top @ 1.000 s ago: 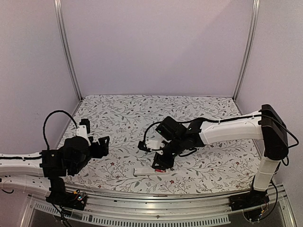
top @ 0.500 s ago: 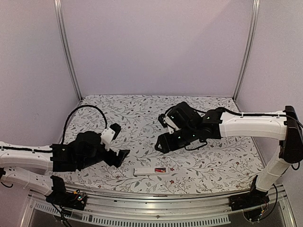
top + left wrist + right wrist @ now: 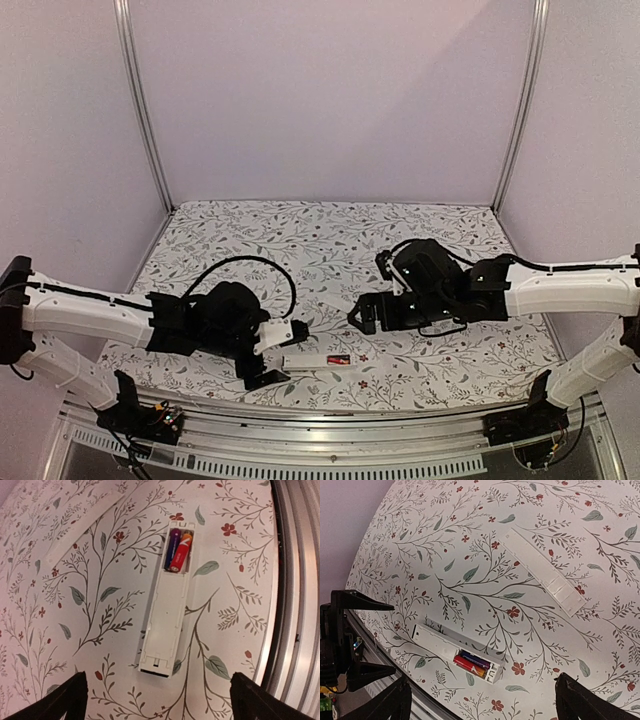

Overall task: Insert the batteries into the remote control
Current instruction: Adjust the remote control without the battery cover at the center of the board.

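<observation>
Batteries, two small cylinders, one dark purple-black and one orange-red, lie side by side and touching inside the recessed compartment at one end of the slim, long white plastic remote control. The compartment is uncovered, so both batteries show from above, and in the top view they read as a small red-and-dark patch.

The remote control lies flat on the desk, close to its near edge and roughly parallel to it, with the battery end toward the robot's right. From the right wrist it shows as a white bar with the loaded end nearest the camera.

A thin, flat white plastic cover plate lies on the desk farther from the near edge, angled, and well apart from the remote. The left wrist view shows it as a pale strip at upper left.

The left claw sits low at the remote's plain end, its two black fingers spread wide with nothing between them. In its own view the left claw has a finger at each bottom corner, clear of the remote. The right claw hangs beyond the remote's battery end, fingers wide apart and empty.

The desk carries a white cloth printed with leafy stems and small red flowers, and a ribbed metal rail runs along its near edge.
</observation>
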